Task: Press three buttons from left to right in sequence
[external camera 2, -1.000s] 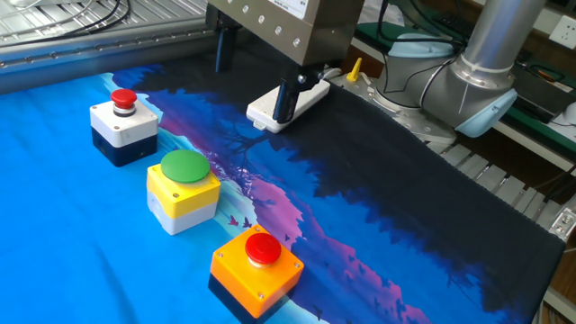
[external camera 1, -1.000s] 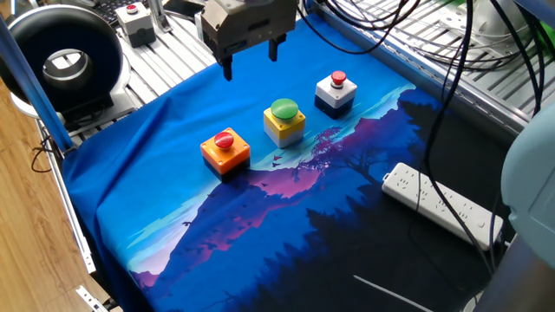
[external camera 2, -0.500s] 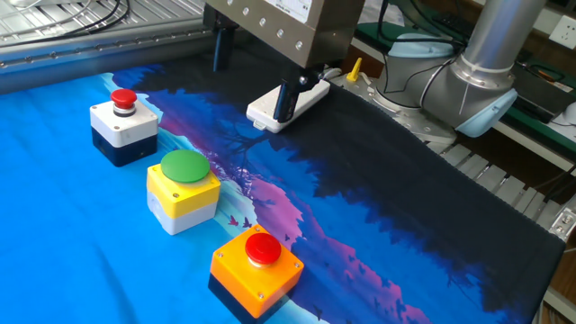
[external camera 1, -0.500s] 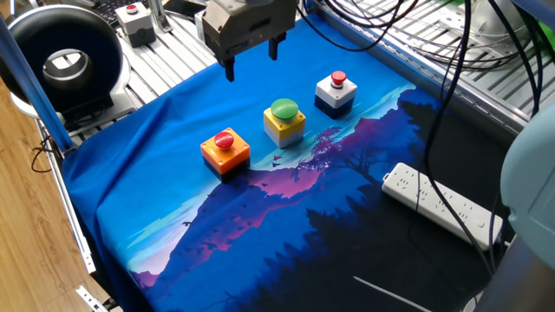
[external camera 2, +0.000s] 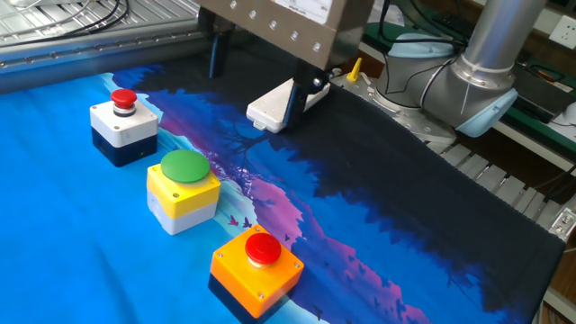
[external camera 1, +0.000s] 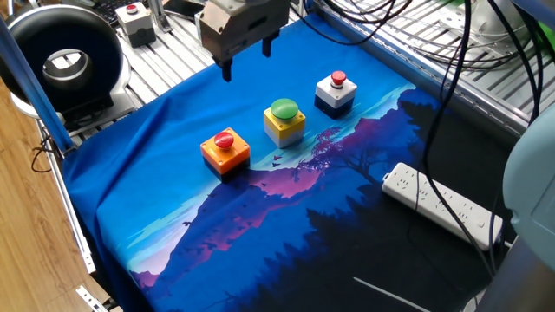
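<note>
Three button boxes stand in a row on the blue cloth. The orange box with a red cap point(external camera 1: 225, 149) is at the left, the yellow box with a green dome point(external camera 1: 284, 121) is in the middle, and the white-and-navy box with a small red cap point(external camera 1: 336, 92) is at the right. In the other fixed view they are the orange box point(external camera 2: 256, 270), the yellow box point(external camera 2: 184, 189) and the white-and-navy box point(external camera 2: 123, 124). My gripper point(external camera 1: 247, 59) hangs in the air behind the row, above the cloth's far edge. It is open and empty, with a wide gap between the fingers, as the other fixed view point(external camera 2: 255, 85) also shows.
A white power strip point(external camera 1: 442, 206) lies on the cloth at the right. A grey box with a red cap point(external camera 1: 134, 22) and a black ring-shaped device point(external camera 1: 61, 56) stand at the back left, off the cloth. The arm's base point(external camera 2: 477, 72) is beside the table.
My gripper has drifted slightly to the left and a little upward. The buttons have not moved.
</note>
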You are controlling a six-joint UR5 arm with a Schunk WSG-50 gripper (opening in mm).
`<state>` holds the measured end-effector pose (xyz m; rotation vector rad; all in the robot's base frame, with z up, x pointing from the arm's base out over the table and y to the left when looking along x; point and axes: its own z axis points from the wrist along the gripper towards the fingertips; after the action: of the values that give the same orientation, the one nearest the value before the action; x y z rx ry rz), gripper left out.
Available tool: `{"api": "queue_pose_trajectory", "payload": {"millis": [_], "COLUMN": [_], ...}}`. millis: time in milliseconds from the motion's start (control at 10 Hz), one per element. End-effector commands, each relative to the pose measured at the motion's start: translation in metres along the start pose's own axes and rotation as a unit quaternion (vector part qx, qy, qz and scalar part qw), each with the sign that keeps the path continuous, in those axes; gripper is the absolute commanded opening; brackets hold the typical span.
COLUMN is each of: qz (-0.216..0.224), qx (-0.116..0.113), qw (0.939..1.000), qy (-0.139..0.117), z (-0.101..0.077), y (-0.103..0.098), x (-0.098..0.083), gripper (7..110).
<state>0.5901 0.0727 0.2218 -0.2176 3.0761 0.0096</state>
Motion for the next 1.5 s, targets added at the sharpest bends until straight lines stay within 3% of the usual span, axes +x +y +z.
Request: {"api": "queue_pose_trajectory", "payload": {"millis": [0, 100, 200, 300, 400, 600, 800, 900, 1100, 1200, 1400], "qz": [-0.056, -0.097, -0.09, -0.086, -0.121, -0.152, -0.18, -0.162, -0.134, -0.153, -0.133], "qx": [0.029, 0.07, 0.064, 0.048, 0.073, 0.061, 0.05, 0.045, 0.073, 0.082, 0.052], "qw": [0.9978, 0.991, 0.9902, 0.9916, 0.9868, 0.9828, 0.9786, 0.9829, 0.9874, 0.9837, 0.9889], "qy": [-0.021, -0.061, -0.086, -0.084, -0.079, -0.084, -0.085, -0.074, -0.041, -0.046, -0.043], "z": [0.002, -0.003, -0.016, -0.026, -0.038, -0.054, -0.05, -0.047, -0.037, -0.03, -0.02], "y": [-0.008, -0.028, -0.021, -0.011, -0.024, -0.019, -0.028, -0.026, -0.033, -0.03, -0.014], "x": [-0.015, -0.036, -0.046, -0.04, -0.034, -0.028, -0.022, -0.019, -0.013, -0.022, -0.021], "gripper": [7, 7, 7, 7, 7, 7, 7, 7, 7, 7, 7]}}
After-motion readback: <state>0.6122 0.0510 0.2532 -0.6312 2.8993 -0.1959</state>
